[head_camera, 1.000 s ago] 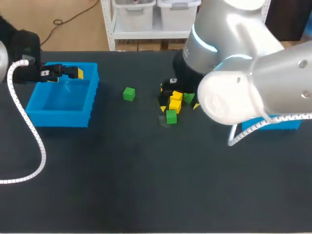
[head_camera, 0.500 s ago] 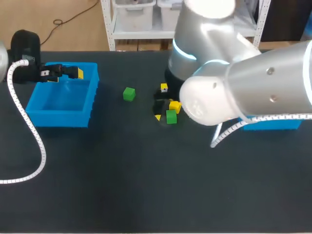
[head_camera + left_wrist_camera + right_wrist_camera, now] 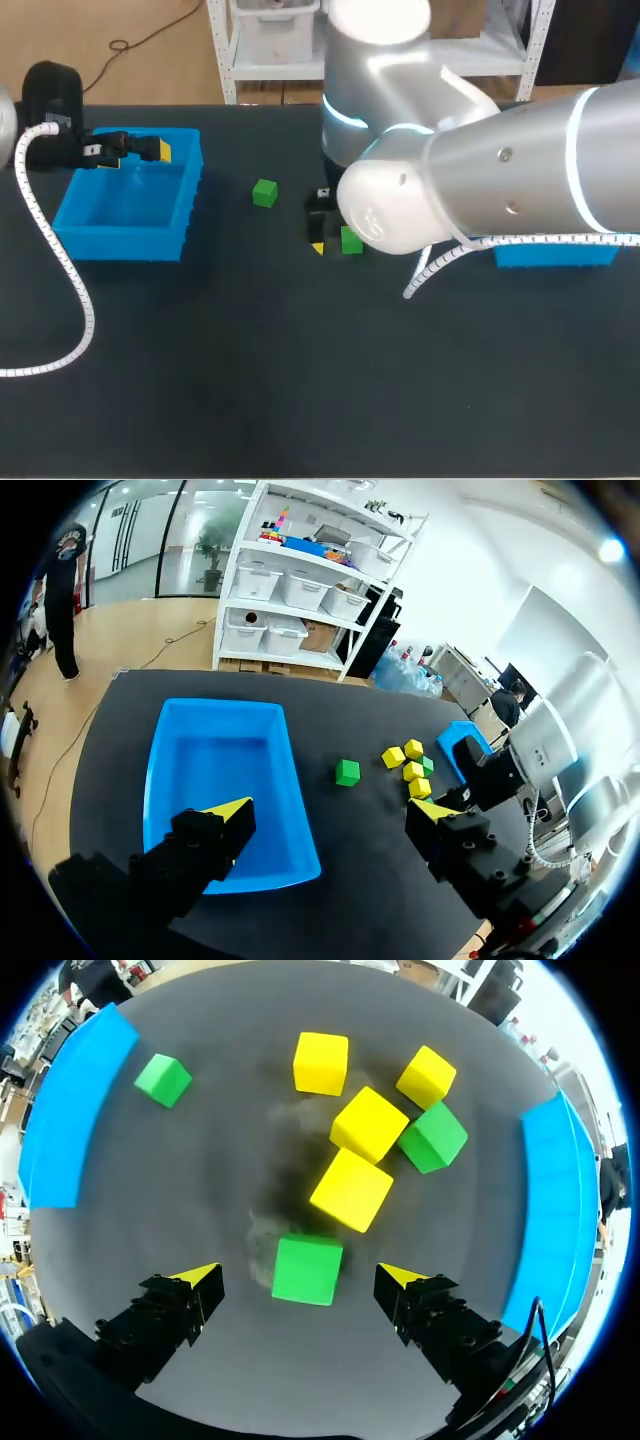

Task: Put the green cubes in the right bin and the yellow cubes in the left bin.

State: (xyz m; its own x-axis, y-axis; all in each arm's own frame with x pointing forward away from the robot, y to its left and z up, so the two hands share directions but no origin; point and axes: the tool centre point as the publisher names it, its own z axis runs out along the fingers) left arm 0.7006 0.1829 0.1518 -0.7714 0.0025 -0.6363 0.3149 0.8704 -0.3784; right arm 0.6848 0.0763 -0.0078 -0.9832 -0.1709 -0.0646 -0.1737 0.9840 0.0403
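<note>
My right gripper (image 3: 300, 1277) hangs open above the cube cluster, with a green cube (image 3: 307, 1270) lying on the table between its fingertips, untouched. Ahead of it lie several yellow cubes (image 3: 350, 1189) and a second green cube (image 3: 433, 1137). A third green cube (image 3: 163, 1078) (image 3: 264, 192) sits alone towards the left bin (image 3: 130, 205). In the head view my right arm (image 3: 450, 190) hides most of the cluster; one green cube (image 3: 351, 240) shows. My left gripper (image 3: 330, 810) is open and empty above the left bin's (image 3: 220, 770) far wall.
The right bin (image 3: 555, 255) (image 3: 545, 1210) stands at the table's right side, mostly behind my right arm. A white cable (image 3: 60, 270) trails from the left arm over the table's left side. Dark tabletop (image 3: 300, 380) stretches to the front edge.
My right arm has swung leftwards over the cube cluster and now covers the yellow cubes in the head view. The left arm has stayed still over the left bin.
</note>
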